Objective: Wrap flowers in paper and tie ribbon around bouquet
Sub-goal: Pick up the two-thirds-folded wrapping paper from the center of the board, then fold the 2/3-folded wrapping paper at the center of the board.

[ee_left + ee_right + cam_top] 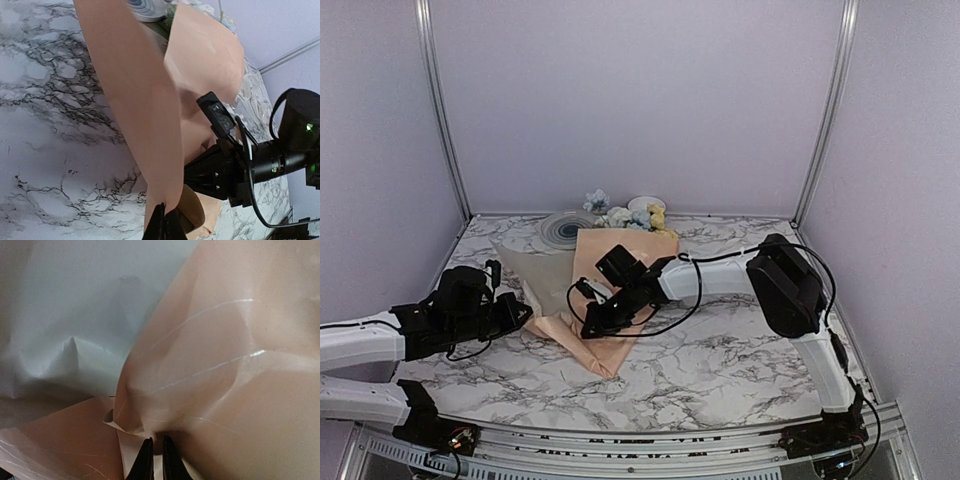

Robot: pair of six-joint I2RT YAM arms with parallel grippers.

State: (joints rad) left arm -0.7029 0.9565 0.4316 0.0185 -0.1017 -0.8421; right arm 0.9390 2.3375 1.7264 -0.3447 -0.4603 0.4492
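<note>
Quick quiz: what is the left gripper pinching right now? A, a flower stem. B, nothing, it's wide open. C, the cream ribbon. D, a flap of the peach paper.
D: in the left wrist view the left gripper has its fingers closed together on a lifted flap of the paper.
</note>
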